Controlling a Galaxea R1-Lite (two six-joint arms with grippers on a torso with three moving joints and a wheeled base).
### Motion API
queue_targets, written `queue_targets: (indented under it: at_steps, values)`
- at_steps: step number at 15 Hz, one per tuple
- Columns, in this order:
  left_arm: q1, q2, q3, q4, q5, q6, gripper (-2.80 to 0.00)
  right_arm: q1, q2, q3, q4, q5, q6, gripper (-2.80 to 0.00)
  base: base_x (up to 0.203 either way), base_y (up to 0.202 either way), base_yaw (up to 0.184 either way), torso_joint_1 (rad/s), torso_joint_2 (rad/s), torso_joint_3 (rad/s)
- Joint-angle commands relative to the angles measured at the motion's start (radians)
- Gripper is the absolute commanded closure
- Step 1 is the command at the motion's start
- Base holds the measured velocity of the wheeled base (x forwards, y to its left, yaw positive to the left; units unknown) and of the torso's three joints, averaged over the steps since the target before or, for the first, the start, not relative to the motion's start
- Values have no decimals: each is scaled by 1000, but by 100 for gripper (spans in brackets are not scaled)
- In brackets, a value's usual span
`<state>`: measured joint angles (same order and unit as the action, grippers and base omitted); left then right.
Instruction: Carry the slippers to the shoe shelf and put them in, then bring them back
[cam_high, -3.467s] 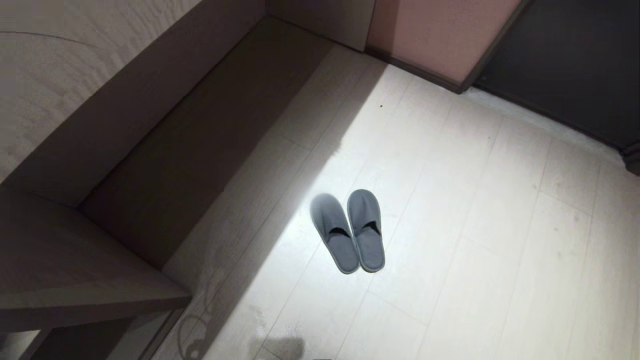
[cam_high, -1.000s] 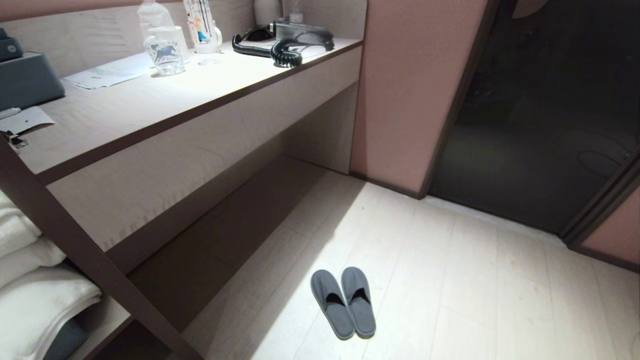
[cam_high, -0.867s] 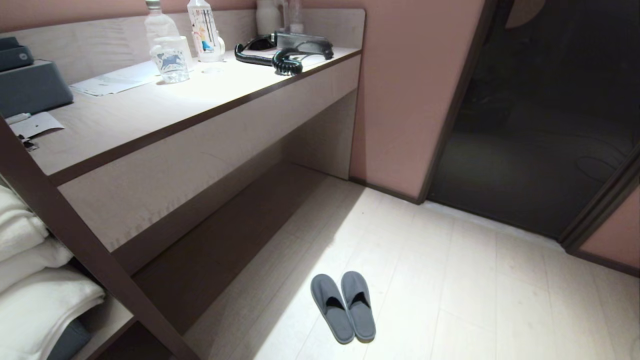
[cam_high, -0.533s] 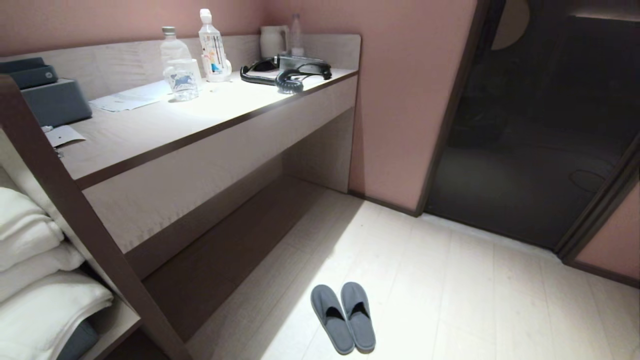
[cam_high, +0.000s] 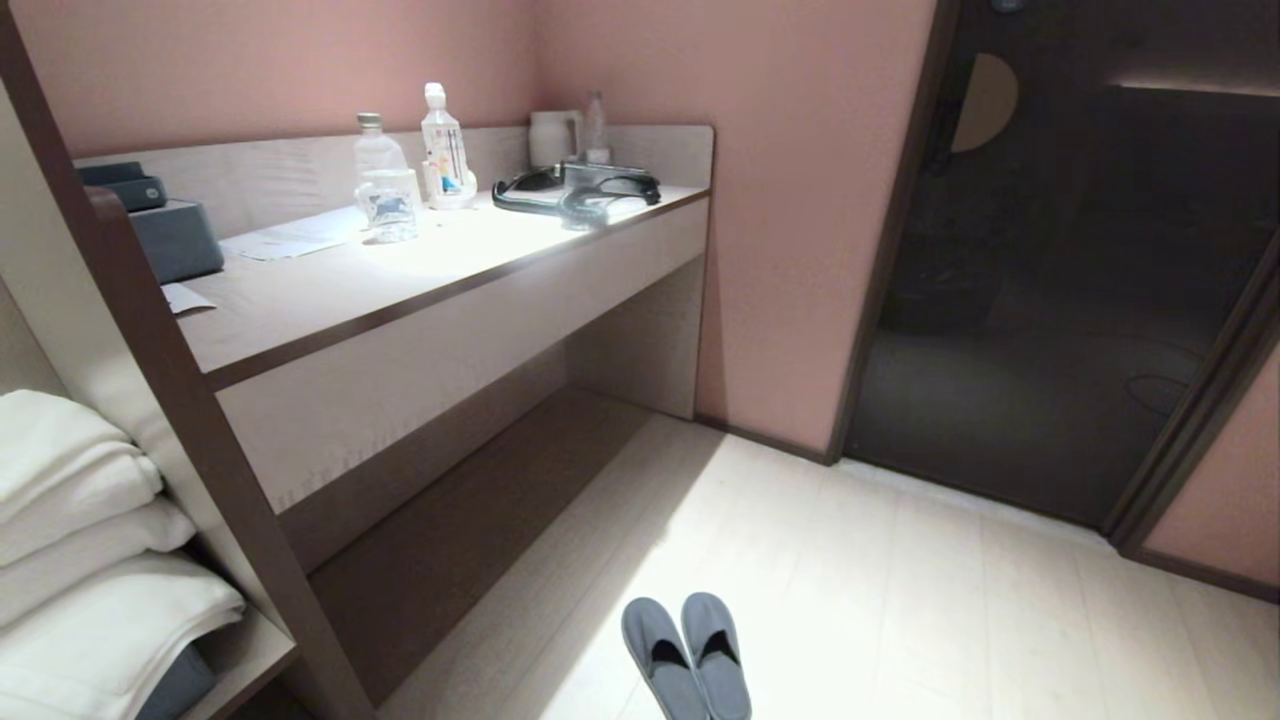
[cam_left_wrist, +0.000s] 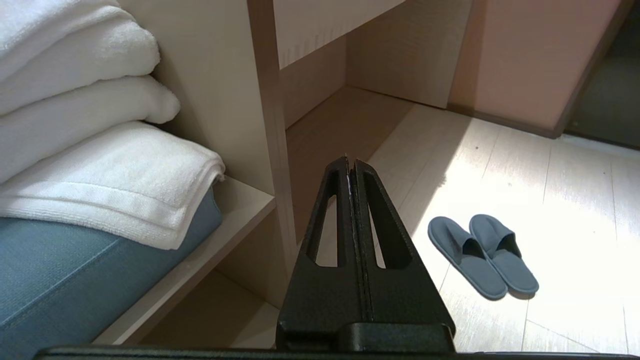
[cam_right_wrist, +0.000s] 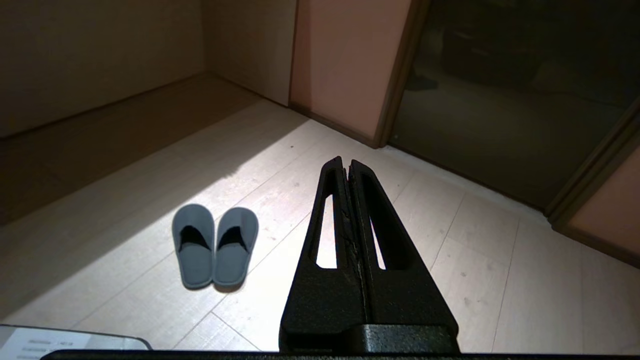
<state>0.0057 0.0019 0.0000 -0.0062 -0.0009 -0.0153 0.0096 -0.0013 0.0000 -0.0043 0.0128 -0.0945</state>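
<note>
Slippers are seen side by side on the pale floor, well apart from both clenched claws, left and right; a worktop is seen beyond.

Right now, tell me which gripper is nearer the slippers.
Right, though only narrowly. The slippers lie on the floor just right of centre. The right gripper hangs off the floor to their right; the left gripper to their left, seemingly slightly farther.

Folded white towels stacked beside a counter bearing bottles.
</note>
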Motion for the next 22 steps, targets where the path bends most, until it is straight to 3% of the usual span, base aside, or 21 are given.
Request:
queue_targets:
  at_steps: [1,6,22]
  values:
    - [0,0,0,0,-1,0,0,1,1,0,0,1,9,0,0,0,0,-1,-4,33]
    - [0,0,0,0,-1,2,0,1,1,0,3,-17,88,0,0,0,0,0,0,0]
    - [0,0,0,0,-1,2,0,0,1,0,4,-22,85,0,0,0,0,0,0,0]
